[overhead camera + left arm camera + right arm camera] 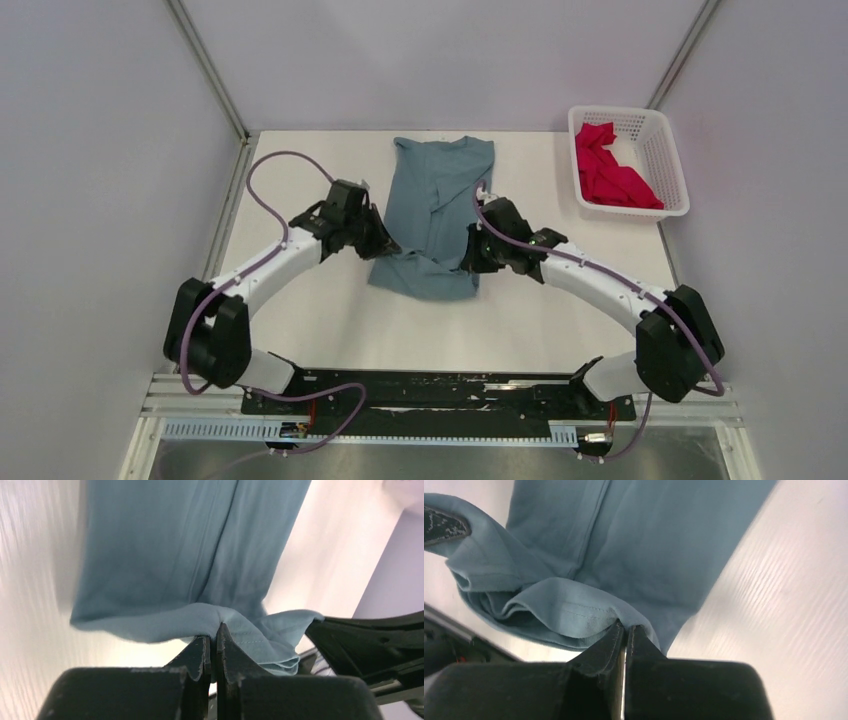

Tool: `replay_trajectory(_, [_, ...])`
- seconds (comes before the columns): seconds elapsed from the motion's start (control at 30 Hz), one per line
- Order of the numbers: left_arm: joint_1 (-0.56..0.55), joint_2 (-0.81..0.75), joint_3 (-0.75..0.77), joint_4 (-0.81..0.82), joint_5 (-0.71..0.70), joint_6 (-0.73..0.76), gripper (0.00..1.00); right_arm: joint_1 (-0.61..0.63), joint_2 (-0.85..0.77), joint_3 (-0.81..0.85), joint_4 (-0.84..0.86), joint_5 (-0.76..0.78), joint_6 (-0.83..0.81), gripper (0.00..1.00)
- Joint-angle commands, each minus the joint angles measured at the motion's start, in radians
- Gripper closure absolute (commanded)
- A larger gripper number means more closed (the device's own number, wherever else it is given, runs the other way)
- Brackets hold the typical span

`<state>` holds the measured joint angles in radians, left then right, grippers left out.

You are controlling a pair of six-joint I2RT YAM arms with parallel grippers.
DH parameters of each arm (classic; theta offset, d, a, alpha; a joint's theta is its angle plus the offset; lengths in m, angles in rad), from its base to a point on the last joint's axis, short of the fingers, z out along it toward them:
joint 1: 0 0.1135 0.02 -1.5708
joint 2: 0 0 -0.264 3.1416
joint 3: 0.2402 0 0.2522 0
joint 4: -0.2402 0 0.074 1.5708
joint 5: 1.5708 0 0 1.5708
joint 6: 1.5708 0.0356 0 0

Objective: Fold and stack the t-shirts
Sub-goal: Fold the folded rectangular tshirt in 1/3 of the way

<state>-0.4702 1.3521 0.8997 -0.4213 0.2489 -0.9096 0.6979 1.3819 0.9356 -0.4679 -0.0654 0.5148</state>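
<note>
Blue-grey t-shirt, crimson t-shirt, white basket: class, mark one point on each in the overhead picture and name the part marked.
blue-grey t-shirt (430,205), top external view, middle of its laid-out body.
crimson t-shirt (606,176), top external view, middle of the crumpled cloth.
white basket (669,155), top external view, its right-hand lattice wall.

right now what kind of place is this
Probably a robot lab test cell: plain white panel walls with metal corner posts, a left arm and right arm bolted to a rail at the white table's near edge, and a blue-grey t-shirt laid out.

Bright even light; wrist views blurred, washed-out
</note>
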Motion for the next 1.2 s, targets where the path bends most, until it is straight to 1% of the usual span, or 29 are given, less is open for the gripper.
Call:
replay_trajectory(0.0, [0.060,0.201,0.222,0.016,-0.009,0.112,1.00,-0.103,0.083,0.113,0.091,0.039,-0.082,1.00])
replay_trajectory(0.1, [0.097,0.320,0.386,-0.021,0.022,0.160,1.00,-0.180,0.145,0.164,0.116,0.027,-0.095,1.00])
replay_trajectory(0.13, [0.110,0.378,0.418,-0.029,0.036,0.170,1.00,-0.198,0.164,0.180,0.129,0.017,-0.101,1.00])
replay_trajectory(0.23, [0.129,0.480,0.579,-0.089,0.066,0.222,0.99,-0.250,0.229,0.230,0.152,0.003,-0.114,1.00])
replay_trajectory(0.27, [0.134,0.529,0.613,-0.106,0.065,0.231,0.99,-0.259,0.253,0.247,0.155,-0.004,-0.114,1.00])
replay_trajectory(0.3, [0.136,0.550,0.667,-0.136,0.067,0.252,0.98,-0.277,0.283,0.262,0.161,-0.013,-0.115,1.00])
replay_trajectory(0.37, [0.144,0.610,0.729,-0.161,0.070,0.273,0.98,-0.297,0.322,0.286,0.178,-0.023,-0.122,1.00])
replay_trajectory(0.53, [0.168,0.723,0.837,-0.174,0.102,0.295,0.95,-0.334,0.409,0.356,0.198,-0.047,-0.143,1.00])
replay_trajectory(0.67, [0.186,0.792,0.894,-0.161,0.143,0.310,0.91,-0.344,0.473,0.407,0.206,-0.061,-0.154,1.00])
replay_trajectory(0.73, [0.192,0.822,0.923,-0.153,0.185,0.317,0.87,-0.351,0.501,0.426,0.213,-0.056,-0.152,1.00])
replay_trajectory(0.8, [0.196,0.851,0.955,-0.158,0.190,0.327,0.82,-0.358,0.531,0.447,0.217,-0.059,-0.148,0.97])
replay_trajectory(0.83, [0.198,0.864,0.964,-0.159,0.192,0.329,0.75,-0.362,0.544,0.459,0.216,-0.054,-0.147,0.94])
replay_trajectory(0.87, [0.203,0.870,0.981,-0.162,0.198,0.332,0.69,-0.368,0.554,0.470,0.217,-0.048,-0.145,0.89])
replay_trajectory(0.9, [0.209,0.878,0.988,-0.163,0.204,0.331,0.54,-0.374,0.562,0.482,0.217,-0.043,-0.146,0.86])
replay_trajectory(0.93, [0.214,0.878,1.002,-0.164,0.220,0.329,0.46,-0.379,0.566,0.497,0.214,-0.038,-0.148,0.77])
replay_trajectory(0.97, [0.221,0.871,1.007,-0.164,0.228,0.329,0.19,-0.380,0.564,0.507,0.208,-0.039,-0.152,0.61])
replay_trajectory(1.0, [0.224,0.866,1.015,-0.166,0.241,0.333,0.10,-0.380,0.552,0.511,0.207,-0.044,-0.163,0.38])
replay_trajectory(1.03, [0.226,0.842,1.015,-0.167,0.242,0.339,0.02,-0.379,0.533,0.511,0.206,-0.052,-0.177,0.24])
replay_trajectory(1.07, [0.226,0.826,1.012,-0.169,0.239,0.349,0.01,-0.378,0.514,0.504,0.202,-0.069,-0.190,0.17])
replay_trajectory(1.17, [0.228,0.710,0.952,-0.163,0.215,0.358,0.00,-0.363,0.456,0.461,0.188,-0.112,-0.224,0.02])
